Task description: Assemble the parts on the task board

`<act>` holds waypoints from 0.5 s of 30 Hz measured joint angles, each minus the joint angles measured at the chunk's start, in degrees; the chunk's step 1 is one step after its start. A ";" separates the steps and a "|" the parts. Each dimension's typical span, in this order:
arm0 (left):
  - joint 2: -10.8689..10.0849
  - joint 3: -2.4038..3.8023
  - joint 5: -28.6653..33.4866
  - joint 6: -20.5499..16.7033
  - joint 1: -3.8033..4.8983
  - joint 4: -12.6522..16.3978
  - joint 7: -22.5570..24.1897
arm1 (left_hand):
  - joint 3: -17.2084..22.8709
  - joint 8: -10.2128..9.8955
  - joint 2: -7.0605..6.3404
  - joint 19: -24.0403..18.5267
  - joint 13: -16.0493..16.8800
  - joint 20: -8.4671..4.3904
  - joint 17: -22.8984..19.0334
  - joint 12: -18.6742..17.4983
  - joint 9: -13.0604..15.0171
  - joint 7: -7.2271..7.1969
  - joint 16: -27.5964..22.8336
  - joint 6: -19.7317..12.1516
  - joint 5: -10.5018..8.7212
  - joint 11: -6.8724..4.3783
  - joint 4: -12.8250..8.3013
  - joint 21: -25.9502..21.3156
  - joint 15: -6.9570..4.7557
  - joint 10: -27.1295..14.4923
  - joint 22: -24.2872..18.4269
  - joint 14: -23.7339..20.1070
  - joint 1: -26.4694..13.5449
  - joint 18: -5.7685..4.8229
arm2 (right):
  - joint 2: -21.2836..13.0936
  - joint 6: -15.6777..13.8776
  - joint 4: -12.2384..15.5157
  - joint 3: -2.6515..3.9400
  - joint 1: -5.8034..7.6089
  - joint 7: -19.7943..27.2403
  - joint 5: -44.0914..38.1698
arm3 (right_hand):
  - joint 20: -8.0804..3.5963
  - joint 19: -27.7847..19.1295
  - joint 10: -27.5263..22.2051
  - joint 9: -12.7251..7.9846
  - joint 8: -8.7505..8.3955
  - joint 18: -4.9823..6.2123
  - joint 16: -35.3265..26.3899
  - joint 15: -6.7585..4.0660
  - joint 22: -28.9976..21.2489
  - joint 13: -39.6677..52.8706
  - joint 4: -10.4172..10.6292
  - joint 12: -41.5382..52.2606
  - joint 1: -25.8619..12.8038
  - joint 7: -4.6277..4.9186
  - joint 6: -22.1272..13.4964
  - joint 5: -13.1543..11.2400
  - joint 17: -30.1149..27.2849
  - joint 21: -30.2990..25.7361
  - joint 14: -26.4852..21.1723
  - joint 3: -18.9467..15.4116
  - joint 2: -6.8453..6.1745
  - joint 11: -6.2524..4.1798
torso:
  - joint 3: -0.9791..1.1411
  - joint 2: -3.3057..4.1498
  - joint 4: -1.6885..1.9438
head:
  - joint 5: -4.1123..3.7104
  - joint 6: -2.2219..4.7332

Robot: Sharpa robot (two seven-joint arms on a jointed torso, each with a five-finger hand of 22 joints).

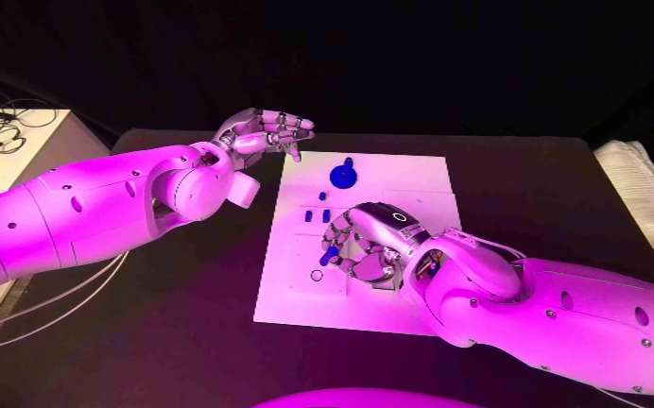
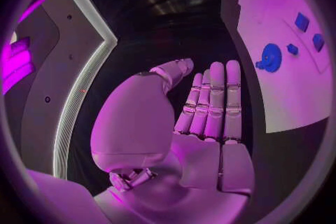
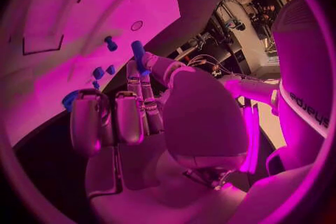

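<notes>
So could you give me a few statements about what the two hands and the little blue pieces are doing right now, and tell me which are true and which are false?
1. The right hand is over the task board and pinches a blue part. True.
2. The left hand holds a blue part. False: it holds nothing, and its fingers are straight and side by side in the left wrist view.
3. A round blue part lies on the board towards its far end. True.
4. The left hand rests on the middle of the board. False: it is by the board's far left corner, off the white plate.
5. The table is white. False: it is black; the board is white.
</notes>
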 measured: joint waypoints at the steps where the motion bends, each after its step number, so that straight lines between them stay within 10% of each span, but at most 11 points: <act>1: 0.03 0.00 0.01 0.02 0.00 0.01 0.00 | 0.00 0.00 0.00 0.00 0.00 0.00 0.00 0.00 0.00 0.00 0.00 0.00 0.00 0.00 0.00 0.00 0.00 0.00 0.00 0.00 0.00 0.01 | 0.40 0.01 -0.39 -0.07 -0.29 0.09 -0.01 | 0.00 0.00 0.00 0.00 0.00 0.00 0.00 0.00 0.00 0.00 0.00 0.00 0.00 -0.01 -0.09 0.00 -0.03 -0.11 0.00 0.00 0.00 0.00 | 0.01 -0.01 0.00 | 0.12 -0.11; 15: 0.24 0.00 0.08 0.20 0.00 0.01 -0.07 | 0.00 0.00 0.00 -0.01 0.00 0.00 -0.07 0.00 -0.05 0.00 0.00 0.00 0.00 0.00 0.00 -0.27 0.00 0.00 -0.06 0.00 0.00 0.00 | 2.96 0.33 -3.07 -0.50 -2.06 0.65 -0.24 | 0.00 0.00 0.00 0.00 0.21 0.00 0.00 0.00 0.04 0.00 -0.17 -0.23 0.01 0.19 -0.25 0.00 -0.19 -0.24 0.00 0.16 -0.01 0.00 | 0.09 0.03 -0.04 | 0.41 -0.68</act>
